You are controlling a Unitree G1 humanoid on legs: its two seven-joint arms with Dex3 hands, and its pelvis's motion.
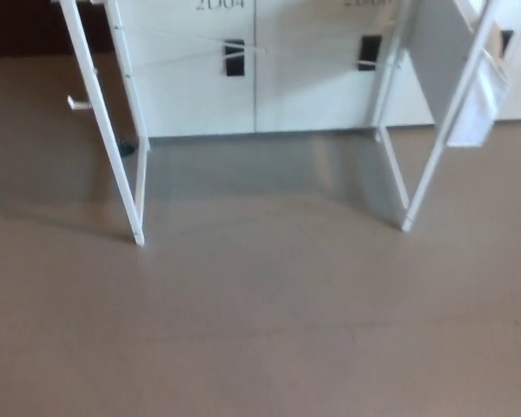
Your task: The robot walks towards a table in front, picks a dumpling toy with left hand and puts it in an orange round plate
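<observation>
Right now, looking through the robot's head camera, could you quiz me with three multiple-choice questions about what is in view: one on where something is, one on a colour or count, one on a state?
1. Where do the slanted white table legs stand?
A. on the brown floor before the white cabinets
B. on a green carpet
C. on a shelf

2. How many black handles show on the cabinet doors?
A. none
B. three
C. five

3. Are the robot's hands visible?
A. both
B. only the left
C. neither

Answers:
1 A: the left white leg and right white leg end on the brown floor, with the white cabinets behind.
2 B: three black handles show.
3 C: no hand shows.
</observation>
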